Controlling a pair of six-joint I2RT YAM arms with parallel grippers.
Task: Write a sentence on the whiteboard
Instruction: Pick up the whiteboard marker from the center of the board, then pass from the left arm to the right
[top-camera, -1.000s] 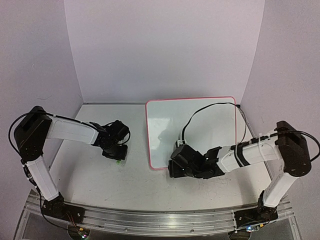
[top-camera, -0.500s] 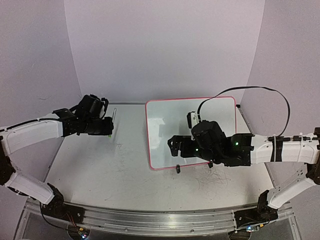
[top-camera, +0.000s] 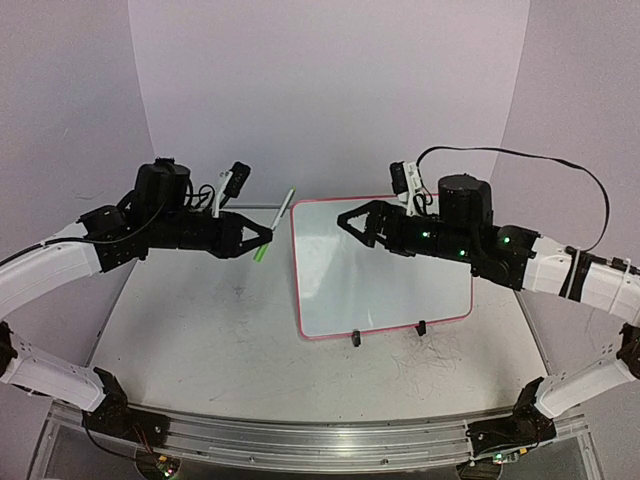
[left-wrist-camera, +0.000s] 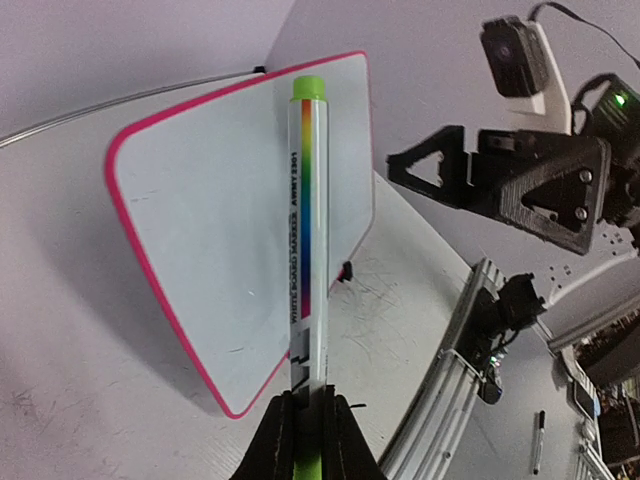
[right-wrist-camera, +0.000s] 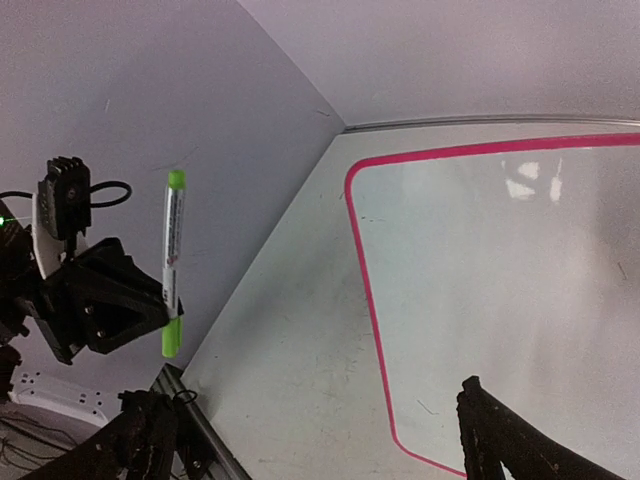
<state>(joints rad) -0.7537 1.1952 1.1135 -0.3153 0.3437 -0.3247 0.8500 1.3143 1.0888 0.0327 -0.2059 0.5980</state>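
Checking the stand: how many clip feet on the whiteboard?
2. Both on the near edge of the whiteboard: left clip foot by the near-left corner, right clip foot further right. The right arm hides part of the far edge; more could sit there.

I count one whiteboard (top-camera: 385, 270), standing on two black clip feet (top-camera: 355, 338). There is one marker (top-camera: 274, 225), and it has two green ends. Two arms are in view, so two grippers: one left gripper (top-camera: 266, 236) and one right gripper (top-camera: 350, 228), each with two fingers and one small camera behind it. All of it shares one table (top-camera: 200, 340). From the left wrist I also count one dark pen (left-wrist-camera: 537, 455) past the rail.
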